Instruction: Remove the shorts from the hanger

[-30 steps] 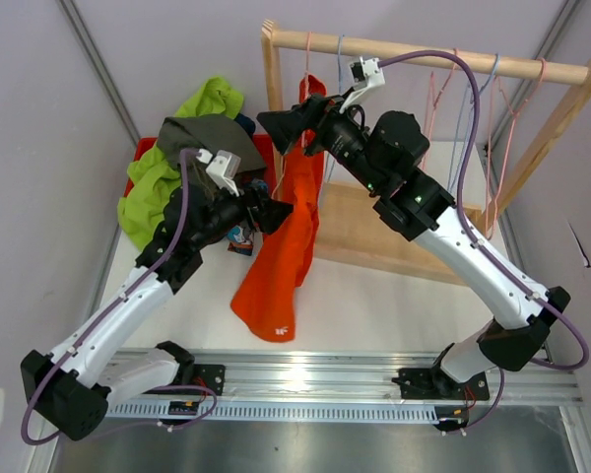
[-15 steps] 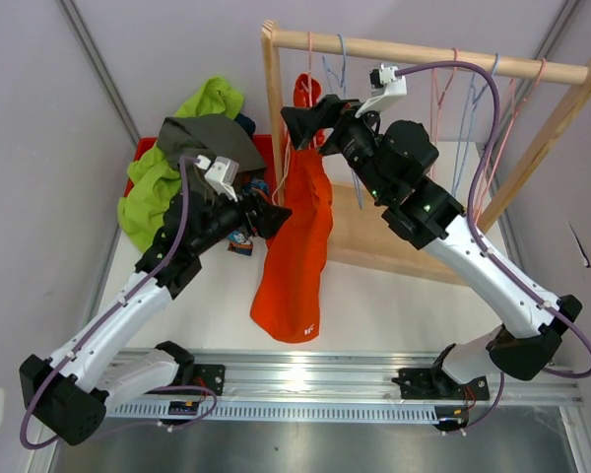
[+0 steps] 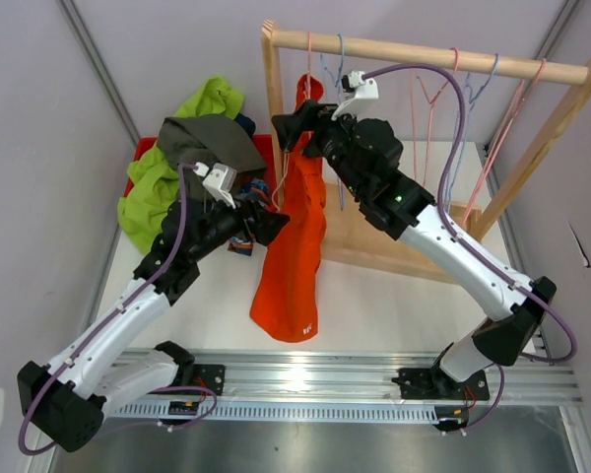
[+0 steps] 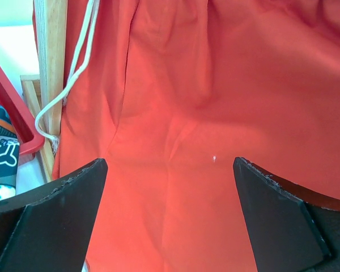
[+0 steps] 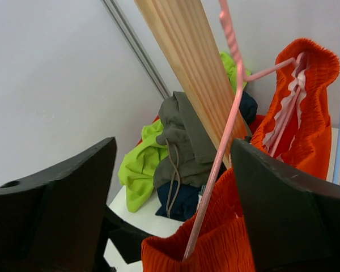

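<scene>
The bright orange shorts (image 3: pixel 297 236) hang by their waistband on a pink hanger (image 3: pixel 305 74) at the left end of the wooden rack. My left gripper (image 3: pixel 268 225) is open at their left side, and in the left wrist view (image 4: pixel 170 164) orange fabric (image 4: pixel 215 85) fills the space past the spread fingers. My right gripper (image 3: pixel 294 126) is open up at the waistband. In the right wrist view (image 5: pixel 173 144) the pink hanger wire (image 5: pixel 212 175) runs between the fingers, above the ribbed waistband (image 5: pixel 232 243). Lime green (image 3: pixel 148 202), grey (image 3: pixel 205 138), navy (image 3: pixel 246 124) and printed (image 3: pixel 241 239) shorts lie piled at left.
The pile lies in and over a red bin (image 3: pixel 140 153) beside the rack's left post (image 3: pixel 273 99). The top bar (image 3: pixel 424 51) carries several bare pink and blue hangers (image 3: pixel 453 108). The rack's wooden base (image 3: pixel 374 232) sits behind the orange shorts. Grey walls stand close on the left.
The orange shorts swung from leaning left to hanging straighter. My right gripper shifted around the hanger's top and is back left. My left gripper stayed at the shorts' left side.
</scene>
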{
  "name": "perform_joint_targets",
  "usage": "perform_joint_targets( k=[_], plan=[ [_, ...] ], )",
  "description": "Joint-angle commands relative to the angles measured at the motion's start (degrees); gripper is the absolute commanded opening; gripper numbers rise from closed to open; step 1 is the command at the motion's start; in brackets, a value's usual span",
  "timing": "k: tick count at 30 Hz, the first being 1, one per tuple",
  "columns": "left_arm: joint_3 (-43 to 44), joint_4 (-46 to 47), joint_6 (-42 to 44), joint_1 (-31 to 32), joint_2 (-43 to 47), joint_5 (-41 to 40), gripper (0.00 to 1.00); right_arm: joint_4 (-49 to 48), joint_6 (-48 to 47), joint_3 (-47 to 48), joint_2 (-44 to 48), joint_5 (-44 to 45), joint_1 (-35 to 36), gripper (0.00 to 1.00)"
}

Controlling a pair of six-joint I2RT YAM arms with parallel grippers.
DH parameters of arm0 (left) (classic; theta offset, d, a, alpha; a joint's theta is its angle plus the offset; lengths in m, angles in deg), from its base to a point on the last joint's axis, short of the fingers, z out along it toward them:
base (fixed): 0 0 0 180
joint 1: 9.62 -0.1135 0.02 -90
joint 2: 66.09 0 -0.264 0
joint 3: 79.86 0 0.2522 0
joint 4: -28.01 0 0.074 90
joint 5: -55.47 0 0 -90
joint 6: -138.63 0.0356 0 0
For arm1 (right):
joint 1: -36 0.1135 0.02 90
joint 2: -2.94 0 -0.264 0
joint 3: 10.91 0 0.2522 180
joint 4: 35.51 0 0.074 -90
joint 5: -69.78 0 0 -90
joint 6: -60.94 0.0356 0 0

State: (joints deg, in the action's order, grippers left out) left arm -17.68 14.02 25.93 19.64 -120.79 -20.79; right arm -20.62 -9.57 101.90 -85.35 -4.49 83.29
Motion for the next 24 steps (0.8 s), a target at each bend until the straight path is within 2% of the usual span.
perform_joint_targets(
  k=[1,2,4,5,7,8,11,19,24],
  plan=[
    [-1.05,2.51,-0.86,0.45,1.87,0.15,0.99,-3.59,1.34,0.27,-1.53,-0.69,-0.09,0.81],
    [-1.40,2.51,-0.86,0.45,2.05,0.15,0.99,-3.76,1.52,0.36,-1.88,-0.96,-0.09,0.71],
    [-1.84,2.60,-0.86,0.45,2.84,-0.11,0.99,-3.68,1.78,1.23,-2.85,-1.57,0.00,0.59],
    [-2.54,2.43,-0.77,0.45,3.02,-0.03,0.99,-3.59,1.87,1.67,-3.37,-1.75,0.00,0.45],
    [-2.81,2.16,-0.68,0.45,3.63,-0.11,0.99,-3.15,2.22,2.55,-3.82,-1.75,0.00,0.31],
    [-2.90,1.64,-0.68,0.45,3.98,-0.11,0.99,-3.15,2.22,2.73,-4.08,-1.84,0.00,0.17],
    [-2.46,0.41,0.19,1.06,5.56,-1.07,0.99,-3.24,2.22,2.91,-3.99,-1.58,0.17,0.00],
    [5.70,-10.57,4.06,4.14,7.94,-4.77,0.99,-3.15,1.35,6.42,-3.47,-1.93,0.61,0.00],
    [12.39,-14.53,4.86,10.64,8.12,-5.65,0.99,-3.94,1.61,9.41,-2.68,1.75,1.84,0.00]
  ],
)
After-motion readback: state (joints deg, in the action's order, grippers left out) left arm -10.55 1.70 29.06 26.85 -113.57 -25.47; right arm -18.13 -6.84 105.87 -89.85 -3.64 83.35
